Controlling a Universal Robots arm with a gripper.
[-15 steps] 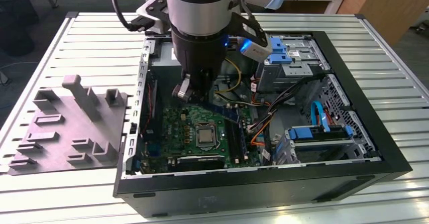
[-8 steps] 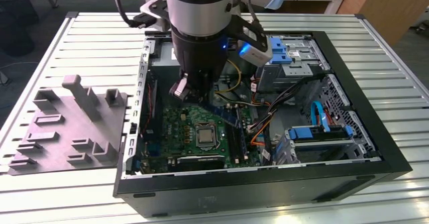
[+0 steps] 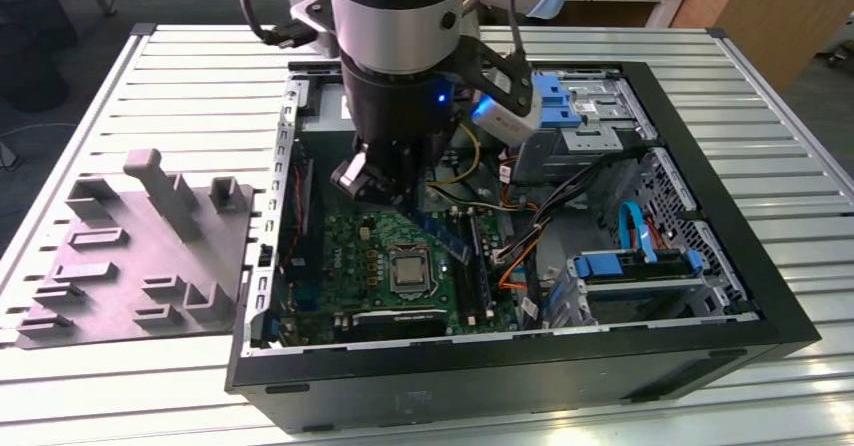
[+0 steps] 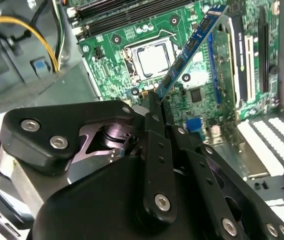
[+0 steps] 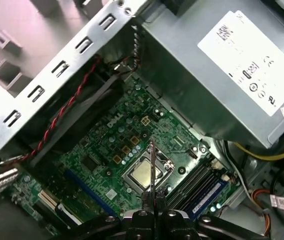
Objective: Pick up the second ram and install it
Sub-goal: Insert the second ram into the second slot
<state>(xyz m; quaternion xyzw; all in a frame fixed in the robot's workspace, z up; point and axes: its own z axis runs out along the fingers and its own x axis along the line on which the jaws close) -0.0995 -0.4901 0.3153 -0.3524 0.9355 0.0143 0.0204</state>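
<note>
**Covered ends, cropped edges**
In the exterior view the arm (image 3: 400,26) runs off the top edge and covers the upper middle of the computer case (image 3: 534,371). In the second wrist view the gripper (image 4: 158,100), closed, hides one end of the second ram (image 4: 189,47). In the first wrist view the ram is edge-on, so its chips cannot be made out.

Green motherboard (image 5: 106,145) speckled with silver and black parts; black computer case (image 3: 534,376). The second ram (image 4: 192,42) is blue with a row of black chips, and the gripper (image 4: 158,100) is matte black. Plain grey tray (image 3: 134,266); silvery table (image 3: 200,76) (ribbed in parallel stripes). One cable (image 4: 31,21) is yellow, a twisted wire pair (image 5: 61,116) red and black.
</note>
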